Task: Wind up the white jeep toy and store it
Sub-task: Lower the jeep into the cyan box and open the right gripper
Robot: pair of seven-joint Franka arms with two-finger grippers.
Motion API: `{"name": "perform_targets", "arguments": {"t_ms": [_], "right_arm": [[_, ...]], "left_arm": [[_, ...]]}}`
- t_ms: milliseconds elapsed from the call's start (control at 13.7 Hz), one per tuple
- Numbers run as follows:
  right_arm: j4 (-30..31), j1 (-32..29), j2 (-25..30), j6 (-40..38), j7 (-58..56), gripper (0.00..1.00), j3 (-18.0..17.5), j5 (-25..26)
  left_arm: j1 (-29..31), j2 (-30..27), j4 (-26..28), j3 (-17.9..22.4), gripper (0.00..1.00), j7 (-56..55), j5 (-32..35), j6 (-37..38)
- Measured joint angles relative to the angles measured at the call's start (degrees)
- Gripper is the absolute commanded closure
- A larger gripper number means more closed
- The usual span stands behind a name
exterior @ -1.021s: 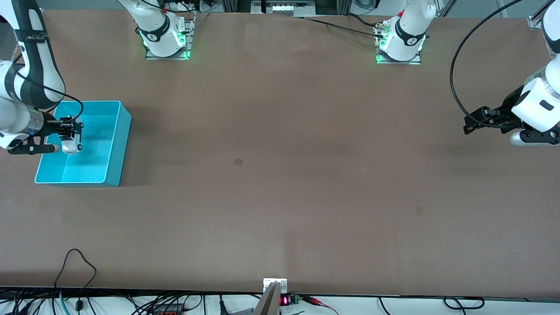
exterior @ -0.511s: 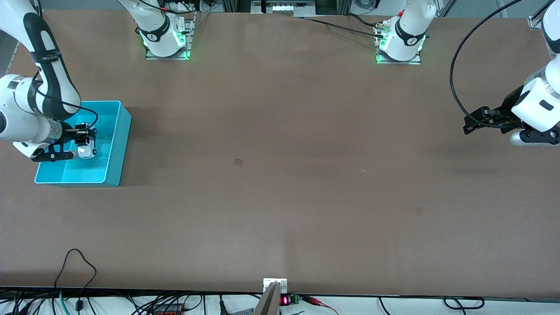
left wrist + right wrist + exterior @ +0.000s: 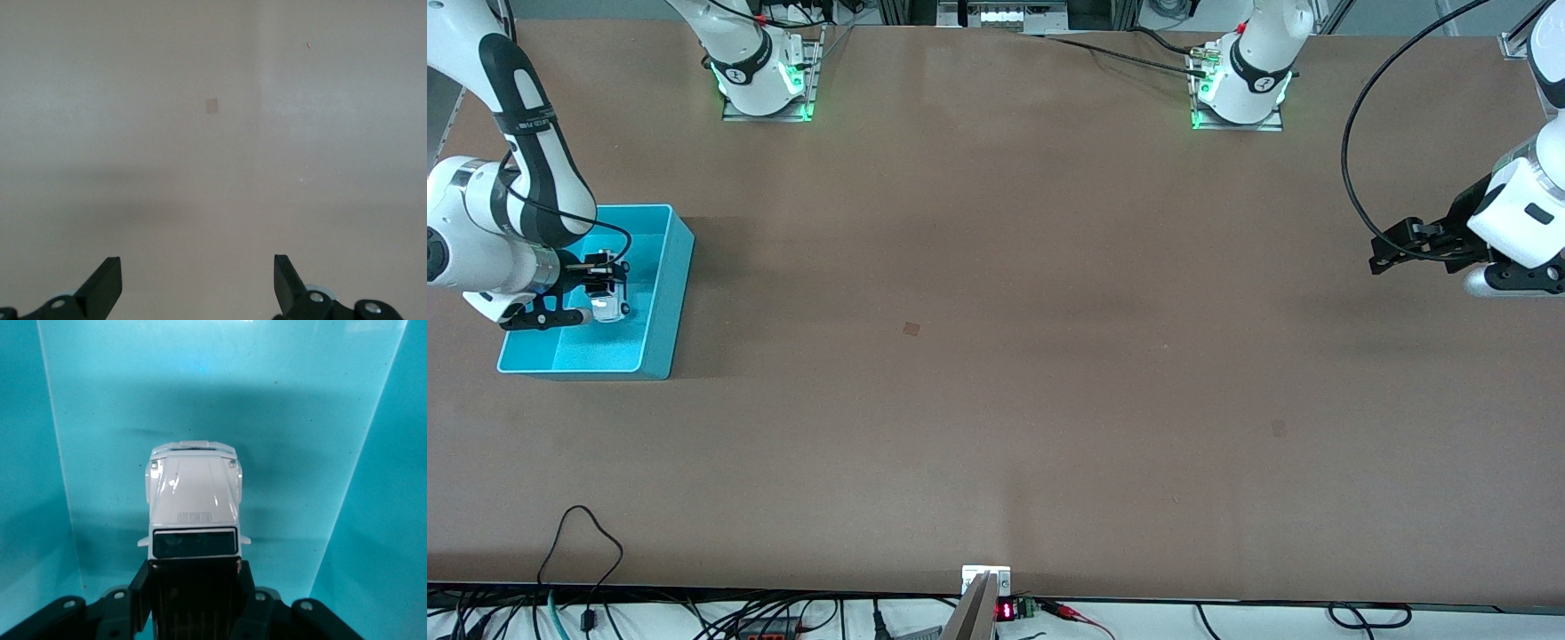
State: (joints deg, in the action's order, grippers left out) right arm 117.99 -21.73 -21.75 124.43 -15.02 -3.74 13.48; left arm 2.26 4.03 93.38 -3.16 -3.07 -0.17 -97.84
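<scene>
- Presently the right pincer [image 3: 605, 286] hangs over the open turquoise plastic bin [image 3: 660, 293], which stands on the brown bench [image 3: 996, 356] at the right arm's end.
- Its two black fingers [image 3: 143, 587] are clamped on the small boxy white jeep toy [image 3: 192, 510], gripping the black-roofed rear part of the body from both sides.
- From the right wrist view, the toy's white bonnet and dark windscreen point away from the pincer toward the bin's pale turquoise floor [image 3: 220, 400], with the bin's walls rising on either side.
- Whether the wheels touch the floor of the bin cannot be told; in the front view the white jeep toy [image 3: 609, 307] shows inside the bin's outline, held at the fingertips.
- Meanwhile the left pincer [image 3: 1392, 249] waits over bare bench at the left arm's end, well apart from the bin.
- Its fingers [image 3: 103, 287] stand wide apart with nothing between them; the left wrist view shows only plain bench surface with a small square patch [image 3: 211, 105] on it.
- That same small darker patch [image 3: 911, 328] lies near the middle of the bench in the front view.
</scene>
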Motion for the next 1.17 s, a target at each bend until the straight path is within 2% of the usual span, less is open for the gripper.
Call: {"name": "perform_targets", "arguments": {"t_ms": [73, 146, 292, 511, 875, 948, 1021, 1094, 1167], "right_arm": [[0.0, 0.0, -0.26, 0.03, 0.0, 0.88, 0.0, 0.0], [0.0, 0.0, -0.49, 0.08, 0.0, 0.82, 0.0, 0.0], [0.0, -0.01, -0.67, 0.13, 0.0, 0.63, 0.0, 0.0], [0.0, -0.02, -0.92, 0.14, 0.0, 0.45, 0.0, 0.0], [-0.01, -0.02, -1.04, 0.17, 0.02, 0.25, 0.0, 0.0], [-0.01, -0.02, -1.04, 0.17, 0.02, 0.18, 0.0, 0.0], [-0.01, -0.02, -1.04, 0.17, 0.02, 0.04, 0.0, 0.0], [-0.02, -0.02, -1.04, 0.18, 0.03, 0.0, 0.0, 0.0], [-0.1, -0.01, -1.01, 0.18, 0.03, 0.0, -0.01, 0.0]], "left_arm": [[0.0, 0.0, 0.0, 0.0, 0.0, 0.0, 0.0, -0.06], [0.01, 0.0, 0.0, 0.01, 0.0, 0.0, 0.0, -0.06], [0.02, 0.0, 0.0, 0.02, 0.0, 0.0, 0.0, -0.03], [0.01, 0.0, 0.02, 0.02, 0.0, 0.0, 0.0, 0.02], [0.01, 0.0, 0.02, 0.02, 0.0, 0.0, 0.0, 0.2], [0.01, 0.0, 0.03, 0.02, 0.0, 0.0, 0.0, 0.23], [0.01, 0.0, 0.05, 0.02, 0.0, 0.0, 0.0, 0.25], [0.01, 0.01, 0.07, 0.02, 0.0, 0.0, 0.0, 0.25], [0.01, 0.02, 0.09, 0.02, 0.0, 0.0, 0.0, 0.25]]}}
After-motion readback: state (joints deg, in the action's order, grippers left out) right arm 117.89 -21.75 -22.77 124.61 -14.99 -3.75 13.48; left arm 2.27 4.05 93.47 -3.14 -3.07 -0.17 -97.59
